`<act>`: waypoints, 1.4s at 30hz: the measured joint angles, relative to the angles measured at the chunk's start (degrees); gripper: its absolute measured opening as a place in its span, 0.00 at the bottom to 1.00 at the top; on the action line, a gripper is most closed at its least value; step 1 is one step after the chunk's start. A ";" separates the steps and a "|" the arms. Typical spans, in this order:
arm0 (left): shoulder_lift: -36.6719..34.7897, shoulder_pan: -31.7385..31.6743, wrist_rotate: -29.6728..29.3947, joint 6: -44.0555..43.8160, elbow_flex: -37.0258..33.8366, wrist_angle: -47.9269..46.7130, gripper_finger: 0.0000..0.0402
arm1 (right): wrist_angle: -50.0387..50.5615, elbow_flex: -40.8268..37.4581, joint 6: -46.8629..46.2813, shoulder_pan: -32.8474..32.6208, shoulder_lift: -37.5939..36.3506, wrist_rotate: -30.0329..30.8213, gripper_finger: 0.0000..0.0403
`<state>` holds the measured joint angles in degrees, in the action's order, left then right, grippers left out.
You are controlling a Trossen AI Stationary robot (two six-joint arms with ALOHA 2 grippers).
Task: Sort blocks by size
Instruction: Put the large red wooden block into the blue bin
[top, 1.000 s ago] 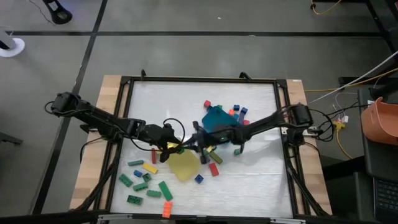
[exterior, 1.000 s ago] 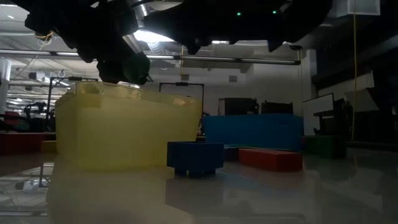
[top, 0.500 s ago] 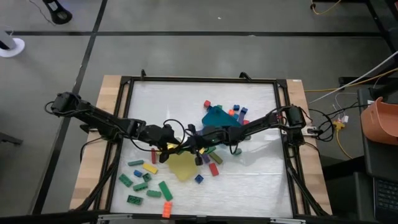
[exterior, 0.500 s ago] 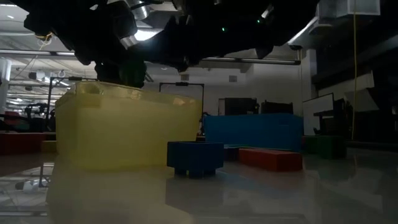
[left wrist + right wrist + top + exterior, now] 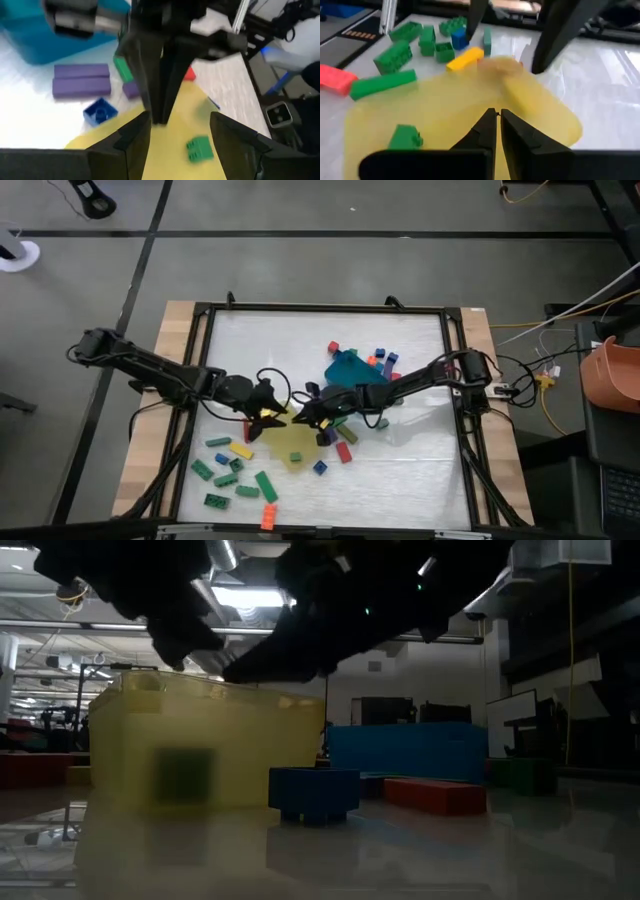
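Since the frames a second ago, a small green block [image 5: 200,148] has appeared inside the yellow tray [image 5: 297,448], and the right gripper [image 5: 303,419] has moved lower over the tray. Left gripper: fingers spread apart, nothing between them, hanging above the tray's edge in the left wrist view. Right gripper: fingertips nearly touching, holding nothing, poised over the tray floor in the right wrist view. The two grippers sit just beside each other above the tray's upper edge in the high view.

The green block lies on the tray floor; in the low view it shows as a dark square through the translucent yellow wall. Just outside the tray in the left wrist view: a small blue block [image 5: 100,111], a long purple block [image 5: 81,86], and a green block [image 5: 121,69] and a red block [image 5: 188,74] partly hidden by the other arm. The teal-blue tray [image 5: 350,368] stands behind these, with a scatter of small red, orange and blue blocks [image 5: 380,360] around its far side.

On the table left of and below the yellow tray lies a loose group of blocks [image 5: 232,472]: several green bars and cubes, one yellow bar [image 5: 465,57], one small blue cube and an orange-red bar [image 5: 268,516] near the front edge. A blue cube [image 5: 314,794] and a red bar [image 5: 434,794] rest on the table to the right of the yellow tray in the low view.
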<state>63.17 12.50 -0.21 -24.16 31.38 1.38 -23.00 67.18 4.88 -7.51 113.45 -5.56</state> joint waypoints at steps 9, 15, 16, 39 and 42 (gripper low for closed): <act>-12.63 0.26 1.80 -17.04 -0.02 -22.90 0.48 | 0.00 0.04 1.49 0.00 -4.14 0.00 0.07; -17.33 0.28 4.57 -37.71 -0.04 -37.05 0.48 | 1.98 0.04 1.92 0.02 -4.67 0.02 0.07; -17.31 0.26 4.57 -40.27 -0.04 -38.81 0.48 | 2.70 0.04 2.43 0.02 -4.84 0.02 0.07; -1.19 -1.49 7.54 -54.04 -0.07 -43.76 0.48 | 22.48 0.04 12.50 0.02 -19.38 19.52 0.07; 0.86 -1.47 7.54 -53.44 -0.07 -43.34 0.48 | 24.40 0.04 12.51 0.02 -21.39 20.27 0.07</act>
<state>64.03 11.03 7.33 -77.60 31.31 -41.96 1.40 67.22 17.39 -7.49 92.06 14.71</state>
